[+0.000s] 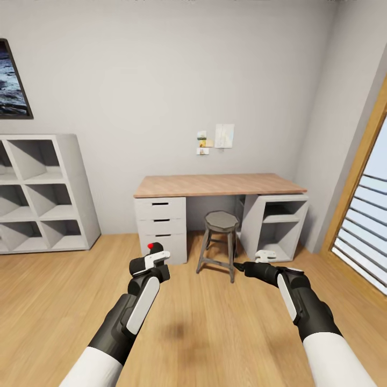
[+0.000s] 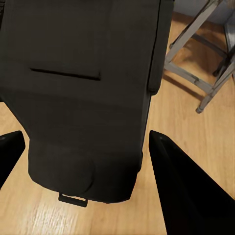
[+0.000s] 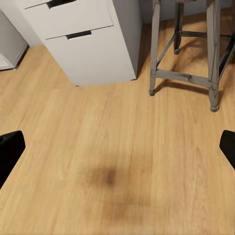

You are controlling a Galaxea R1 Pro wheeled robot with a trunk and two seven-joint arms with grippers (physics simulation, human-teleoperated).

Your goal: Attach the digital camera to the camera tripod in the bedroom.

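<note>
Digital camera (image 1: 152, 257) in left end effector (image 1: 150, 263) above plank floor (image 1: 215, 333).

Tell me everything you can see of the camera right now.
The camera is a small matte-black box with a thin slot and a small loop on the face toward the left wrist view. In the head view its red button sits on top. The left hand carries it above the floor, a finger at either side; actual contact is hard to confirm.
</note>
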